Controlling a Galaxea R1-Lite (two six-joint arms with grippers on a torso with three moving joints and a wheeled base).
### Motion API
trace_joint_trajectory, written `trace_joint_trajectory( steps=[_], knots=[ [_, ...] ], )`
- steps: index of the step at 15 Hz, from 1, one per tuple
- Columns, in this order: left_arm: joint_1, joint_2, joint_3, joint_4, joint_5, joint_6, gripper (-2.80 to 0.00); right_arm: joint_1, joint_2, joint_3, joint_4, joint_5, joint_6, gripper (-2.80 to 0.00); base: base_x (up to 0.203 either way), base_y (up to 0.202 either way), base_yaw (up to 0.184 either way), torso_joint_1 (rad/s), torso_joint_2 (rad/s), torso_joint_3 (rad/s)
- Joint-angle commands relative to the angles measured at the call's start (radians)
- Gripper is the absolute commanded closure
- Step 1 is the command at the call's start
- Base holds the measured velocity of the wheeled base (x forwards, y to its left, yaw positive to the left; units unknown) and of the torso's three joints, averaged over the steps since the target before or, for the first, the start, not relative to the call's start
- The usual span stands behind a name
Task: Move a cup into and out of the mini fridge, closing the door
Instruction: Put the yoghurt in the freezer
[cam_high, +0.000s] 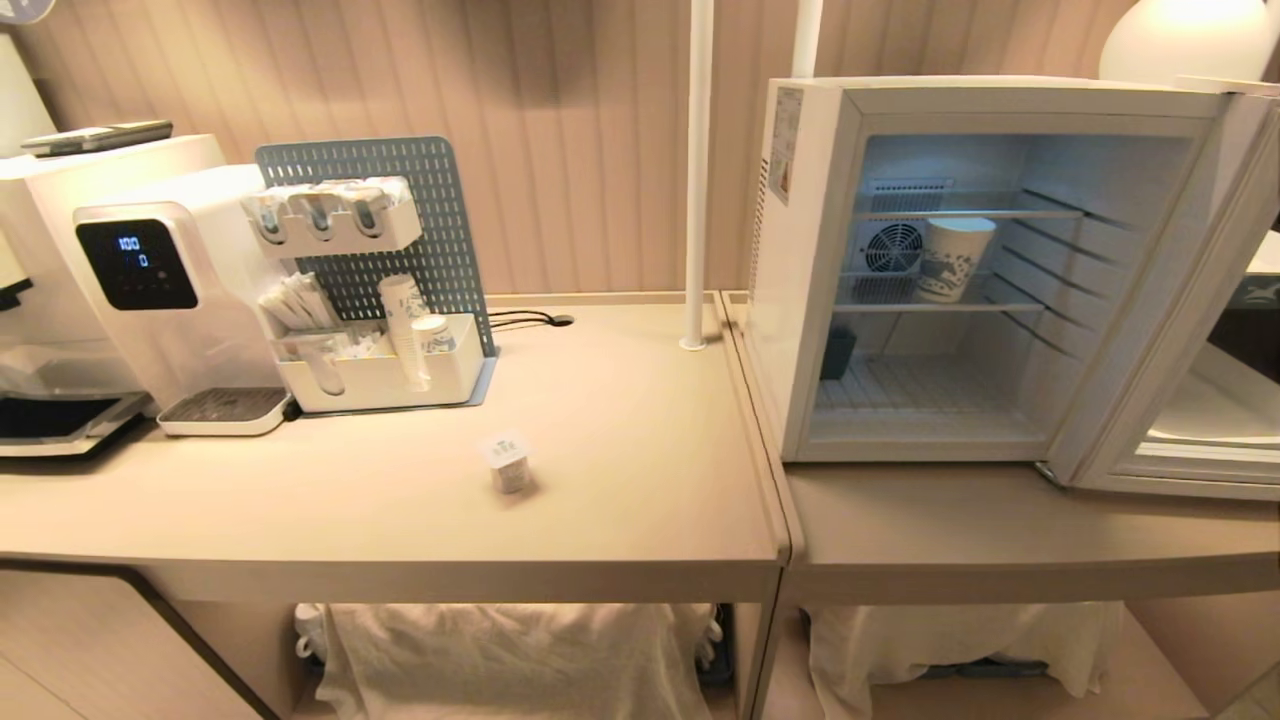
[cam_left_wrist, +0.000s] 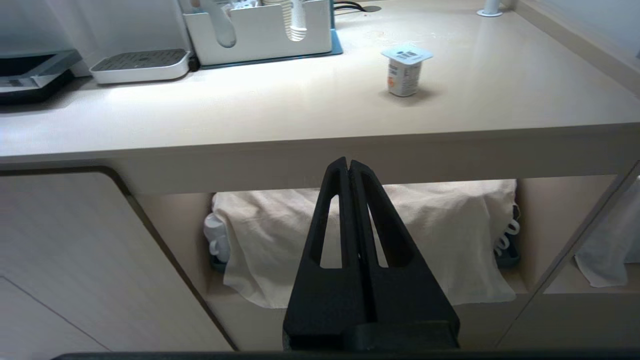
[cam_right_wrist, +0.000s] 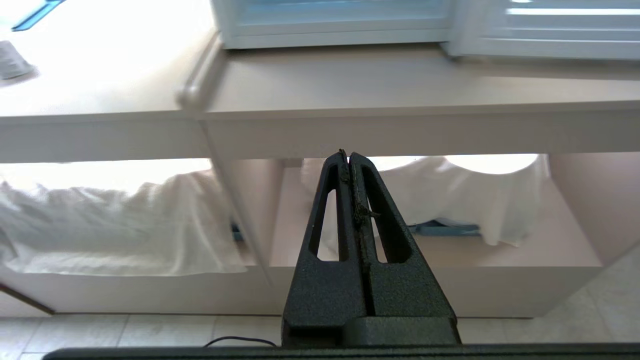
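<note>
The cup (cam_high: 510, 463) is seen standing upright on the tabletop (cam_high: 620, 520), near its front edge and well left of the open mini fridge (cam_high: 800, 300). The left gripper (cam_left_wrist: 348, 165), fingers pressed together and empty, is held below that edge, probably nearer the cup than the right gripper (cam_right_wrist: 348, 156), likewise closed on nothing.

Cup (cam_high: 508, 462): you see a white tub, its flat top marked blue-grey.
Mini fridge (cam_high: 800, 300): white shell, pale interior, grey wire shelves.
Paper cup (cam_high: 952, 258): note white with blue pattern.
Desk (cam_high: 640, 480): plain beige.
Pegboard (cam_high: 440, 190): grey-blue, dotted with holes.
Left claw (cam_left_wrist: 348, 165): black.
Right claw (cam_right_wrist: 348, 157): black.
Cloth (cam_high: 510, 660): off-white.
</note>
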Motion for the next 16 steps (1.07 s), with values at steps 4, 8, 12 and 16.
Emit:
trace_joint_trajectory(
  steps=[4,8,12,16],
  knots=[
    [0.0,0.0,0.0,0.0,0.0,0.001,0.0,0.0,0.0,0.0,0.001,0.0,0.0,0.0,0.0,0.19,0.003,0.001,0.0,0.005],
    [0.0,0.0,0.0,0.0,-0.001,-0.003,0.0,0.0,0.001,0.0,0.001,0.0,0.0,0.0,0.0,0.193,0.001,0.003,0.0,0.002],
    [0.0,0.0,0.0,0.001,-0.001,-0.004,0.0,0.0,0.001,0.0,0.001,0.0,0.0,0.0,0.0,0.19,0.0,0.002,0.0,0.0],
    [0.0,0.0,0.0,0.002,-0.001,-0.006,0.0,0.0,0.0,0.0,0.001,0.0,0.0,0.0,0.0,0.193,0.001,0.001,0.0,0.0]
  ],
)
